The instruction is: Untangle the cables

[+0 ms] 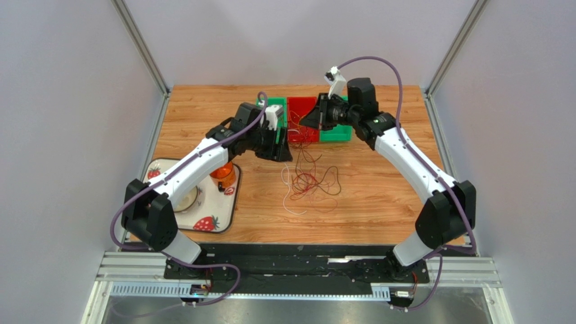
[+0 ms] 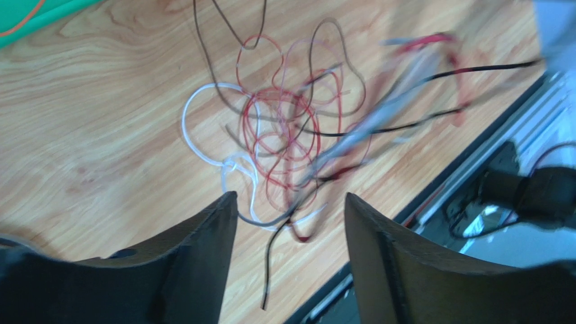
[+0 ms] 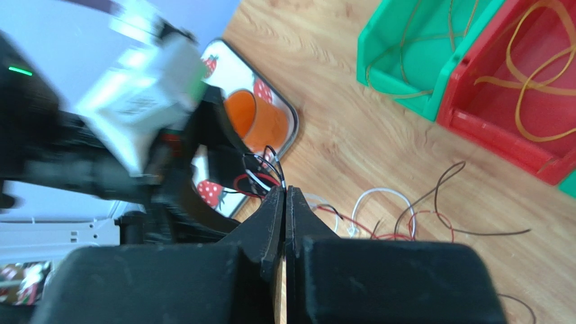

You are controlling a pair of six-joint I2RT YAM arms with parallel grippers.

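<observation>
A tangle of thin red, brown, dark and whitish cables (image 1: pixel 311 181) lies on the wooden table in front of the bins. In the left wrist view the cables (image 2: pixel 284 135) spread just beyond my left gripper (image 2: pixel 291 202), which is open and empty above their near edge. In the top view the left gripper (image 1: pixel 282 152) hovers left of the pile. My right gripper (image 1: pixel 307 123) is raised near the bins, and strands hang from it down to the pile. In the right wrist view the right gripper (image 3: pixel 284 191) is shut on a few thin black, white and red cables (image 3: pixel 267 169).
Green (image 1: pixel 336 131) and red (image 1: pixel 301 108) bins stand at the back; in the right wrist view the green bin (image 3: pixel 419 47) and red bin (image 3: pixel 520 74) hold yellow-orange wires. A strawberry tray (image 1: pixel 203 219) with an orange cup (image 1: pixel 224 177) lies left. A metal rail (image 2: pixel 473 169) runs along the table's near edge.
</observation>
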